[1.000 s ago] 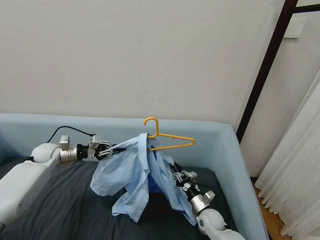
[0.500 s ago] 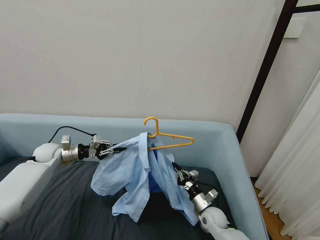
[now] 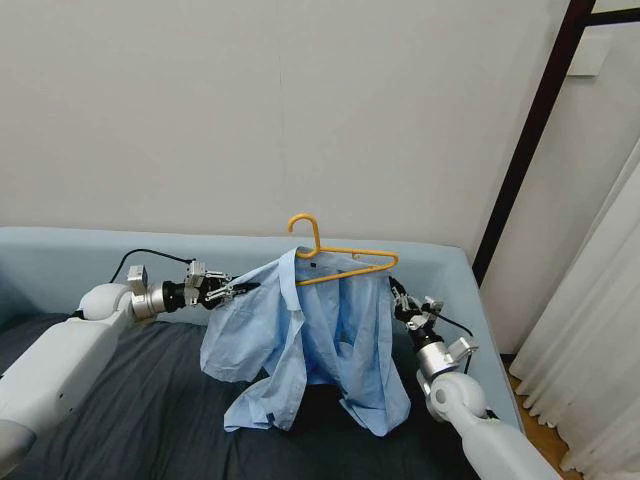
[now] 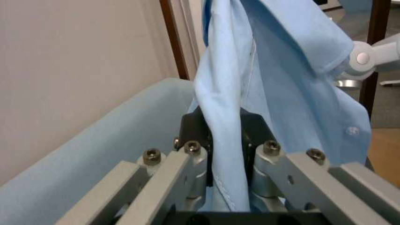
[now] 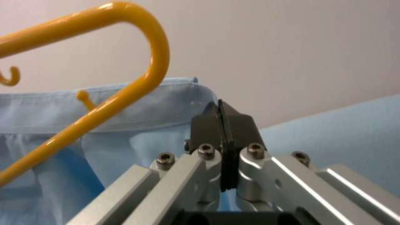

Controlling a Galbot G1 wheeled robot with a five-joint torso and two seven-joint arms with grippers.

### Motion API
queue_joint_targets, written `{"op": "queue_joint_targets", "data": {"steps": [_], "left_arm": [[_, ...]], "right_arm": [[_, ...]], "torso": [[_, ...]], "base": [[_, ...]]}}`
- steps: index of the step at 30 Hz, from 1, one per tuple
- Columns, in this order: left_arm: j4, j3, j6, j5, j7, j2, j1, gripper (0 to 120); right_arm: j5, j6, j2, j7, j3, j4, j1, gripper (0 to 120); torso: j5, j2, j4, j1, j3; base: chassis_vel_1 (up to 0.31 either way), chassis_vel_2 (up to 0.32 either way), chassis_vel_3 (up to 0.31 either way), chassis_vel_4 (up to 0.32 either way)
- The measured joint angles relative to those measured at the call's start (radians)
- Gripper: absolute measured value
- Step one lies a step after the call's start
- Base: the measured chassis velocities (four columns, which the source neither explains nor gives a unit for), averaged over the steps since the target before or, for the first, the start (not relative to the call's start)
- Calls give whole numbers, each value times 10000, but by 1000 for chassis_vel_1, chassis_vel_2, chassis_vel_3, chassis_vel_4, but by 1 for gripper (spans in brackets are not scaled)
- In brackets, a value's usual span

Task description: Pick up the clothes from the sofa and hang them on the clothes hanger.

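Pale wall behind light-blue sofa. Blue shirt hung above the seat, half-draped on yellow hanger: hanging step. Left gripper pinched shoulder fabric; right gripper pads met, hold unclear. Next, probably: seat right shoulder.

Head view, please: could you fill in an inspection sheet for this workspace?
Surface: sofa, pale blue walls, dark seat.
Job's things: blue shirt draped over yellow hanger, hanging above the seat.
Clutter: nothing seen.
Grippers: left gripper shut on the blue shirt's edge; right gripper shut at the shirt's far shoulder, just under the hanger's end.
Cables: black cable loops at the left wrist.
Surroundings: white wall, dark door frame, white curtain.
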Motion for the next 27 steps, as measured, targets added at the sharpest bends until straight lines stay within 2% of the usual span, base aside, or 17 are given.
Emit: {"op": "queue_joint_targets", "data": {"steps": [16, 22, 27], "left_arm": [[133, 98, -301, 464, 5, -37, -281, 8], [209, 44, -488, 1096, -377, -77, -434, 8], [262, 135, -536, 1654, -615, -124, -748, 8]], "right_arm": [[-1429, -44, -438, 324, 264, 136, 610, 0], [-2280, 166, -650, -22, 395, 238, 731, 0], [-2998, 517, -1013, -649, 437, 1053, 779, 0]], "torso": [[-2, 0, 1, 0, 0], [-1, 0, 0, 0, 0], [-1, 0, 0, 0, -1]], "base": [[0, 0, 0, 0], [0, 0, 0, 0], [0, 0, 0, 0]]}}
